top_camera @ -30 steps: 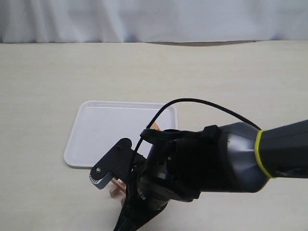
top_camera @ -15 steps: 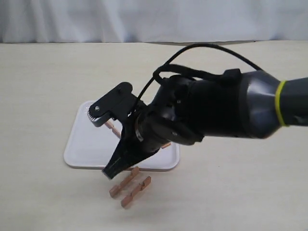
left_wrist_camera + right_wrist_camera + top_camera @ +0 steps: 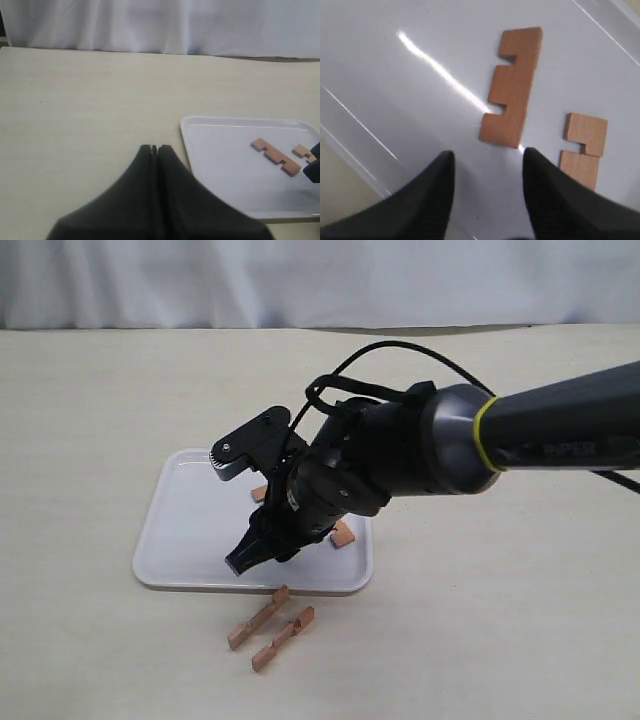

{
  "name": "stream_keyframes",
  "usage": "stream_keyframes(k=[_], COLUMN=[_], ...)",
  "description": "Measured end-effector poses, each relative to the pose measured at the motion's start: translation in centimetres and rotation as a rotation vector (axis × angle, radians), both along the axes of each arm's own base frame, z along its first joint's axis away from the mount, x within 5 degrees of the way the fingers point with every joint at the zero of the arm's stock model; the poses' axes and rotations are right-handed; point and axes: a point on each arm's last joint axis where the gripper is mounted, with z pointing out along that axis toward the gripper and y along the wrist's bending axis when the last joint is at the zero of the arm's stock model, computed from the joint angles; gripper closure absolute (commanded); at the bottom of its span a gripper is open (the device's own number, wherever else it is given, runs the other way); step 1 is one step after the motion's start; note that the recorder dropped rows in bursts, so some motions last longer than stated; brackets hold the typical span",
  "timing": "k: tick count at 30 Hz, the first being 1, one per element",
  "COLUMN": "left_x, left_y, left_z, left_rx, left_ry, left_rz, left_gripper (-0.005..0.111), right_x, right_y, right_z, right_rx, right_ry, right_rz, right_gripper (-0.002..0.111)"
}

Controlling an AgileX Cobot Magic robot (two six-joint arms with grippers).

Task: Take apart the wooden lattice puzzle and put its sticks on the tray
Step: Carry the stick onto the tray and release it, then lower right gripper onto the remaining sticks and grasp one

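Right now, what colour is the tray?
The tray is glossy white; the left wrist view shows it best.

Right hand [image 3: 487, 159] parted, left hand [image 3: 155, 148] closed

Bright, even light; glare streaks across the tray [image 3: 435, 70].
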Motion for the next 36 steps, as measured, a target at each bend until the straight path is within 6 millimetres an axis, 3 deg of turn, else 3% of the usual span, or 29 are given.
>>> stream_keyframes(k=[3,9,13,20,27,36], left_x=[0.0,0.0,0.0,0.0,0.0,0.0], left_y=[0.0,0.0,0.0,0.0,0.0,0.0], left_z=[0.0,0.0,0.0,0.0,0.0,0.0], left_rx=[0.0,0.0,0.0,0.0,0.0,0.0], left_ry=[0.0,0.0,0.0,0.0,0.0,0.0], left_rz=[0.0,0.0,0.0,0.0,0.0,0.0], left_gripper=[0.107,0.107,0.107,0.107,0.107,0.107], right_x=[0.0,-0.9,-2.3,-4.3,-5.1,-4.7], right_y=[0.0,-0.8,-1.8,-1.6,-1.3,-0.8], right_z=[0.4,4.2,5.8,4.8,1.8,-0.4], right_rx=[0.006,-0.034,-0.172,-0.219,-0.246,-0.265], right_ry=[-0.013,-0.04,0.024,0.2,0.255,0.246], right_rz=[0.002,0.037,0.202,0.508,0.814,0.963], right_gripper=[0.036,0.037,0.037,0.037,0.038,0.042])
